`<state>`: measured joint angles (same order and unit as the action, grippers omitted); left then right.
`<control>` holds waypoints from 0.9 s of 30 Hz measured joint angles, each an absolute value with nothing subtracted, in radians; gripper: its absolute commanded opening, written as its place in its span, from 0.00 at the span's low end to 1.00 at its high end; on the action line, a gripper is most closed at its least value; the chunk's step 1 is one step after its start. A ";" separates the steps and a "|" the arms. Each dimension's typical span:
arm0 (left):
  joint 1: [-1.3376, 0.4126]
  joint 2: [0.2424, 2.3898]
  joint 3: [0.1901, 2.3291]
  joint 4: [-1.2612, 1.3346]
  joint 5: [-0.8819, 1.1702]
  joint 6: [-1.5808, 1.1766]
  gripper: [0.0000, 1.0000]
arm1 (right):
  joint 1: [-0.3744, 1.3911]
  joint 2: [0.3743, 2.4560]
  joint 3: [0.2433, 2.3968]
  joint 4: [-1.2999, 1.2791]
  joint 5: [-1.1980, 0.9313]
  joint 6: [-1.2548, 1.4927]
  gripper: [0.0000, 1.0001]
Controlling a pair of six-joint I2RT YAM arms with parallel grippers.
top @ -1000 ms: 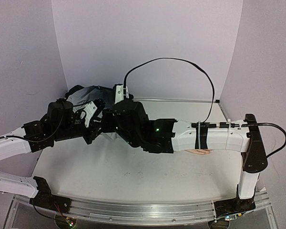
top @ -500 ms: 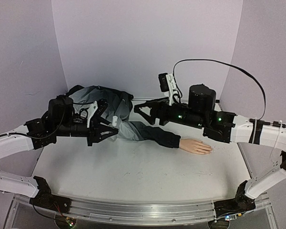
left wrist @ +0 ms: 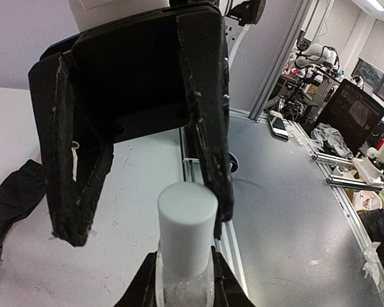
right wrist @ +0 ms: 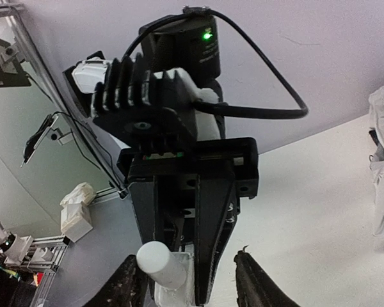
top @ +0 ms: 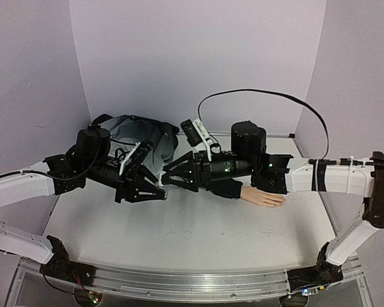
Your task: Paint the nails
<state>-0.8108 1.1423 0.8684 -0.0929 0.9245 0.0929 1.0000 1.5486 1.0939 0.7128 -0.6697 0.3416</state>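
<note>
Left gripper (top: 152, 188): positioned over the left-centre of the worktop (top: 198, 236), pointing toward the right edge. Its fingers (left wrist: 148, 281) are closed against both sides of a small bottle (left wrist: 184, 294), which stands out past the fingertips and carries a white cylindrical cap (left wrist: 187, 220).

Right gripper (top: 167, 180): reaching in from the right edge and facing the left gripper head-on, tip to tip. Its fingers (right wrist: 253, 281) are spread wide. In the right wrist view the cap sits in the gap between them, closer to one finger than the other. In the left wrist view the two black fingers stand either side of the cap, and one tip overlaps the cap's edge. Whether that finger actually touches the cap cannot be told. The fingers are not closed on it.

Mannequin hand (top: 264, 197): lying flat on the worktop right of centre, about midway between the near and far edges, fingertips toward the right edge. It lies just beside and partly beneath the right forearm. It protrudes from a dark sleeve (top: 229, 189), which runs back toward a grey jacket (top: 125, 126) heaped in the far left corner.

The nails (top: 281, 201): at the fingertips of that hand, well apart from both grippers and the bottle. They are too small in the overhead view to make out singly, and their surface condition cannot be told.
</note>
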 measured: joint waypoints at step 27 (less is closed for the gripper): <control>-0.813 1.123 0.870 -0.095 0.902 0.082 0.00 | 1.024 1.682 1.226 0.801 -0.821 0.412 0.25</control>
<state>-0.8135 1.1233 0.8696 -0.0948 0.9016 0.0818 1.0241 1.6817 1.2259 0.8013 -0.8207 0.4122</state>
